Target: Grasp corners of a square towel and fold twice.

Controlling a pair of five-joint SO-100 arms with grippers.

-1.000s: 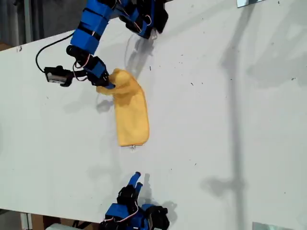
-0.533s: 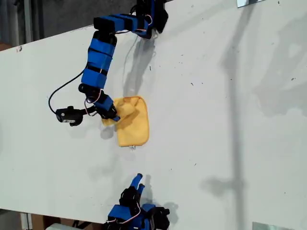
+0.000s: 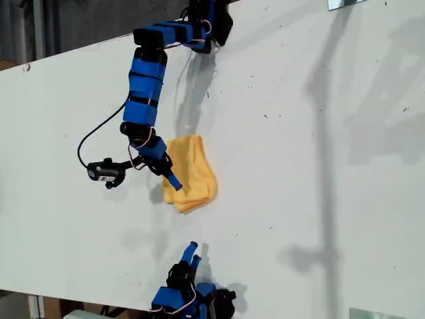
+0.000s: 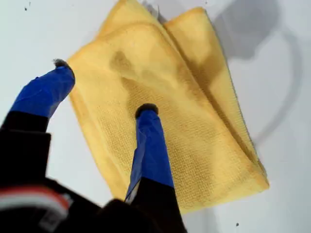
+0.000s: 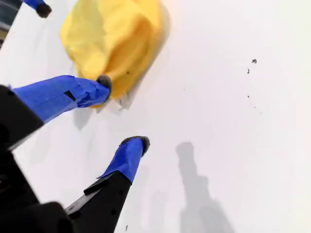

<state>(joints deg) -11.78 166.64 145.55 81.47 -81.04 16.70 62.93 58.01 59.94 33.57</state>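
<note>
The yellow-orange towel [image 3: 194, 171] lies folded into a compact, roughly square bundle on the white table [image 3: 319, 166], near the middle of the exterior view. My first gripper [image 3: 170, 178] reaches down from the top of that view and hovers at the towel's left edge. In the first wrist view, the first gripper [image 4: 104, 91] is open, with one fingertip [image 4: 146, 110] over the layered towel [image 4: 204, 131]. My second gripper [image 3: 190, 251] stands open at the bottom of the exterior view, clear of the cloth. Its wrist view shows the second gripper [image 5: 121, 111] just short of the towel [image 5: 116, 34].
A black cable [image 3: 86, 139] and the wrist camera [image 3: 105, 172] hang off the first arm toward the exterior view's left. Metal brackets sit at that view's top right [image 3: 345, 3] and bottom right [image 3: 372, 312]. The table's far edge [image 3: 66, 54] runs along the upper left.
My first gripper swept the towel's far end toward the exterior view's bottom, folding the long strip over itself into a short bundle, and now stands open. The second arm barely moved.
</note>
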